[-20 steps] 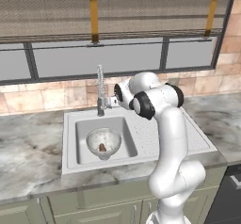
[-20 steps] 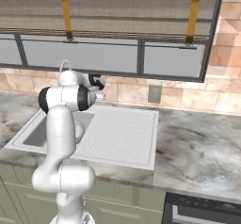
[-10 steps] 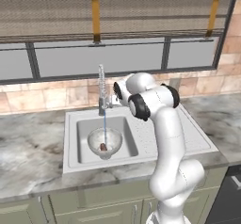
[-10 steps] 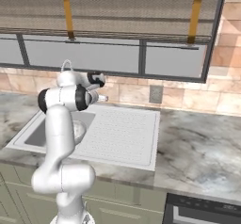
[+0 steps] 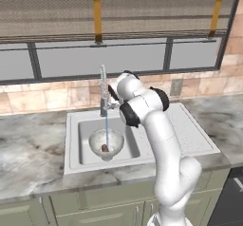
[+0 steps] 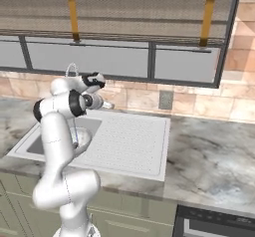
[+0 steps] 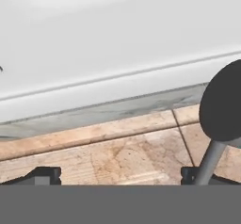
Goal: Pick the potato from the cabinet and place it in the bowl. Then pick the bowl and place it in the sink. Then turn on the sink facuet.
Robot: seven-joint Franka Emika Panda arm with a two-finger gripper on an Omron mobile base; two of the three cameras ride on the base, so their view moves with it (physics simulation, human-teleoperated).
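Left base view: wide-open, empty tool (image 5: 112,93) beside sink facuet (image 5: 103,91), above bowl (image 5: 107,144).

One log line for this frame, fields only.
stage: tap running | silver metal faucet: water streaming | clear glass bowl: in grey sink, holds reddish-brown potato | fingers: open beside faucet

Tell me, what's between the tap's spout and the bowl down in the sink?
A thin stream of water, falling from the sink facuet into the bowl, in the left base view.
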